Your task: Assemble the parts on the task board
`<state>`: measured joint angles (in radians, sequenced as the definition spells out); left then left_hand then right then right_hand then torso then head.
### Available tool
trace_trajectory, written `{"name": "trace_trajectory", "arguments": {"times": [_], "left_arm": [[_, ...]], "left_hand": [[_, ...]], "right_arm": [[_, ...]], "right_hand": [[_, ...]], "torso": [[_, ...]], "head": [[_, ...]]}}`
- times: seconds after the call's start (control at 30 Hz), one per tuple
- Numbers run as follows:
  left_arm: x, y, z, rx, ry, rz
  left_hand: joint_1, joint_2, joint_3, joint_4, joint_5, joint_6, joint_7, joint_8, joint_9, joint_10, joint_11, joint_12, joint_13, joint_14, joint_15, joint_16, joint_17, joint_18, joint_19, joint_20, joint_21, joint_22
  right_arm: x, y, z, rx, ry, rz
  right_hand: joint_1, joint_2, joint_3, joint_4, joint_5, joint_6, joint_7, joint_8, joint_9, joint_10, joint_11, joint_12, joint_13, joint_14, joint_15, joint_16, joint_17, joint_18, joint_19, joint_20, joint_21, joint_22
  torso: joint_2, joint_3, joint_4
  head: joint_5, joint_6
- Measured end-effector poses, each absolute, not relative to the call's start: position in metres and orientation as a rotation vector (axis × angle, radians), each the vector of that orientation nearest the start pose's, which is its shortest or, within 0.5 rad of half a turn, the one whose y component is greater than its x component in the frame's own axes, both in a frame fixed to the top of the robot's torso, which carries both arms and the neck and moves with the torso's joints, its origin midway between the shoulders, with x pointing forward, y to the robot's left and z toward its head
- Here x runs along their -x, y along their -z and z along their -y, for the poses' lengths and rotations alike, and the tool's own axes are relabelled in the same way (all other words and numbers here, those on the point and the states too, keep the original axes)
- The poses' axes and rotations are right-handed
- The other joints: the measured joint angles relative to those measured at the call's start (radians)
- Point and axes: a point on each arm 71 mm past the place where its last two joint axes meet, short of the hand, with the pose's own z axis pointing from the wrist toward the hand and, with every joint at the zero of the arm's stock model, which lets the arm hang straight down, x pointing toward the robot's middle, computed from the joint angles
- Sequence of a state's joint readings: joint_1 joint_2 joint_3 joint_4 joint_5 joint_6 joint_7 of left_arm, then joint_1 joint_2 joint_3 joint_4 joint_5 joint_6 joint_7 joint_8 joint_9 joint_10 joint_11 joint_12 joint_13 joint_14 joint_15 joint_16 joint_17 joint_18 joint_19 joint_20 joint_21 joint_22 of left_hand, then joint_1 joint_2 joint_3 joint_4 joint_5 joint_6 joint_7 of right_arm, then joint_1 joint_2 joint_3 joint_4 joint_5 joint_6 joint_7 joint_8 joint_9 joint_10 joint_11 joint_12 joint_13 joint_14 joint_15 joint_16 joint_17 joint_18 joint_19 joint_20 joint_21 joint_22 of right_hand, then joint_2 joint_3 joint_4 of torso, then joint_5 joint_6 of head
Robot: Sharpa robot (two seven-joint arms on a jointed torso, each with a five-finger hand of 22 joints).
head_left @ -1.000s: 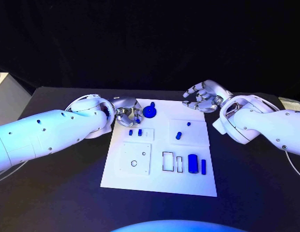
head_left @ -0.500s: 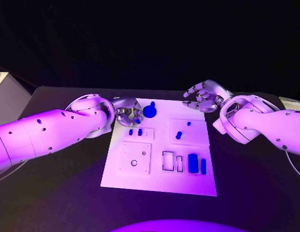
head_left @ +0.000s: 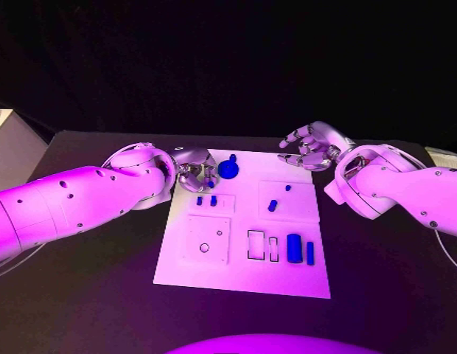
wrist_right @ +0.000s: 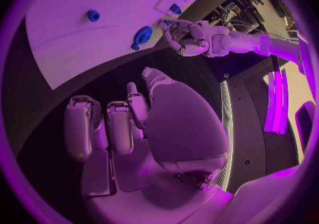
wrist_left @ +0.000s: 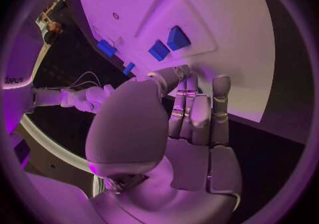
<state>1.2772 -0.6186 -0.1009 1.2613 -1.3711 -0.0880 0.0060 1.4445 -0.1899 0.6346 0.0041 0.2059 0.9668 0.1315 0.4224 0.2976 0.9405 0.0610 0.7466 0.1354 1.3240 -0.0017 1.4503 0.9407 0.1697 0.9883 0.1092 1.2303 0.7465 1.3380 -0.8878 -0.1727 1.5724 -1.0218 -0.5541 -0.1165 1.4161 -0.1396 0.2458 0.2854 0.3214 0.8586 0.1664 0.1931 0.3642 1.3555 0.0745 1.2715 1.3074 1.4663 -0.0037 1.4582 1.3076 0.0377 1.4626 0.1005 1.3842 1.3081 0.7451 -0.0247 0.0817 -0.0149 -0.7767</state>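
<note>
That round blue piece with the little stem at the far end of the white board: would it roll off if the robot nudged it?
The round blue piece looks disc-like and lies flat on the task board, so it would probably slide, not roll. Its stem might make it swing sideways. It looks like small, stiff, light plastic.

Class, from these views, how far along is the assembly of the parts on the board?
Early. Done: nothing plainly seated. In hand: the left hand is at the far left corner of the board, fingers by a small blue part; the right hand hangs off the board, holding nothing. Left: the loose blue parts and the bare slots.
</note>
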Motion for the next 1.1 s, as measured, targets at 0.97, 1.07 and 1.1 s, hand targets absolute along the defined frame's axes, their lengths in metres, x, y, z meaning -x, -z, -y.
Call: {"name": "trace_trajectory", "arguments": {"times": [0.97,1.07,1.1], "left_arm": [[-0.528,0.1975,-0.1537,-0.29,0.697,-1.85],[-0.5277,0.1978,-0.1542,-0.289,0.697,-1.85],[-0.5275,0.1982,-0.1544,-0.289,0.697,-1.851]], "left_hand": [[0.0,0.0,-0.001,-0.01,0.002,0.023,-0.001,-0.008,0.006,0.016,-0.009,-0.009,0.006,0.007,-0.007,0.0,0.024,0.0,-0.003,-0.008,0.0,-0.018],[0.0,0.0,0.003,-0.017,0.004,-0.014,0.013,-0.041,0.008,0.008,-0.001,-0.009,0.009,0.011,-0.003,0.0,0.023,0.0,-0.01,-0.002,-0.004,-0.023],[-0.002,0.002,0.004,-0.021,0.004,-0.025,0.013,-0.051,0.001,0.007,0.0,-0.009,0.01,0.01,-0.003,0.0,0.022,0.0,-0.01,-0.002,-0.004,-0.024]], "right_arm": [[-0.4887,0.1582,0.2257,-0.303,-0.739,-1.579],[-0.4887,0.1583,0.2259,-0.303,-0.739,-1.579],[-0.4888,0.1583,0.226,-0.304,-0.738,-1.579]], "right_hand": [[-0.006,-0.006,0.008,0.0,0.004,0.0,0.0,0.0,-0.001,0.0,0.0,0.0,0.0,0.0,0.0,0.0,0.0,0.0,0.0,0.0,0.0,0.0],[-0.007,-0.007,0.01,0.001,0.004,0.0,0.0,0.0,-0.001,0.0,0.0,0.0,0.0,0.0,0.0,0.0,0.0,0.0,0.0,0.0,0.0,0.0],[-0.007,-0.007,0.01,0.001,0.004,0.0,0.0,0.0,-0.001,0.0,0.0,0.0,0.0,0.0,0.0,0.0,0.0,0.0,0.0,0.0,0.0,0.0]], "torso": [[-0.001,-0.0002,-0.0006],[-0.001,-0.0002,-0.0008],[-0.001,-0.0002,-0.0009]], "head": [[0.001,-0.003],[0.001,-0.003],[0.001,-0.003]]}}
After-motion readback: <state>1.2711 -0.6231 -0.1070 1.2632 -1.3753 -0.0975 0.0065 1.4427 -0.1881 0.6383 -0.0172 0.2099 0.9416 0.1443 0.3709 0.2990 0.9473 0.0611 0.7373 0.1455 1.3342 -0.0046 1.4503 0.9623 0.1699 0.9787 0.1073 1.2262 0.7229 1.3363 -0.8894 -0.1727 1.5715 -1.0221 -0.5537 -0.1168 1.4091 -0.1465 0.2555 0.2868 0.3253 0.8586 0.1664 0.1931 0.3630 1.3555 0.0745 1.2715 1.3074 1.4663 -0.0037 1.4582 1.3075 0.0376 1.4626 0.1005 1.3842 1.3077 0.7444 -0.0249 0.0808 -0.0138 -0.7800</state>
